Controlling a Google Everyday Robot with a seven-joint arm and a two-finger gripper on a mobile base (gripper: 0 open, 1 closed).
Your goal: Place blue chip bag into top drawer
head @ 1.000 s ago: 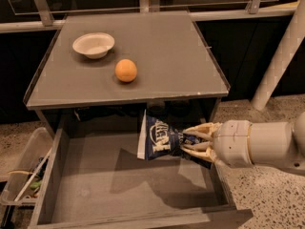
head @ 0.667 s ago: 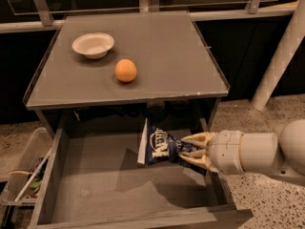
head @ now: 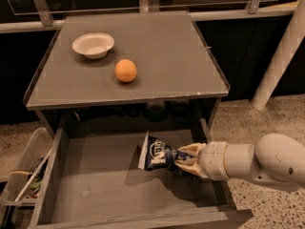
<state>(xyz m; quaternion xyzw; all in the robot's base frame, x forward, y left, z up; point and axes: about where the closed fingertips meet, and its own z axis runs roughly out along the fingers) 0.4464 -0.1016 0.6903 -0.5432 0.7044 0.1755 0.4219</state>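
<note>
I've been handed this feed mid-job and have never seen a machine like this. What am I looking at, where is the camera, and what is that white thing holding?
There is one camera, looking down at a flat grey table from its front. The thick white arm coming in from the right is the robot's only arm, and it ends in a two-finger pincer. The pincer is closed on the crinkled dark-blue foil chip bag and holds it inside the open grey wooden top drawer. I cannot tell whether the bag touches the drawer floor. On the tabletop a small white bowl and a round orange fruit sit apart. A clear plastic bin of clutter is left of the drawer.
</note>
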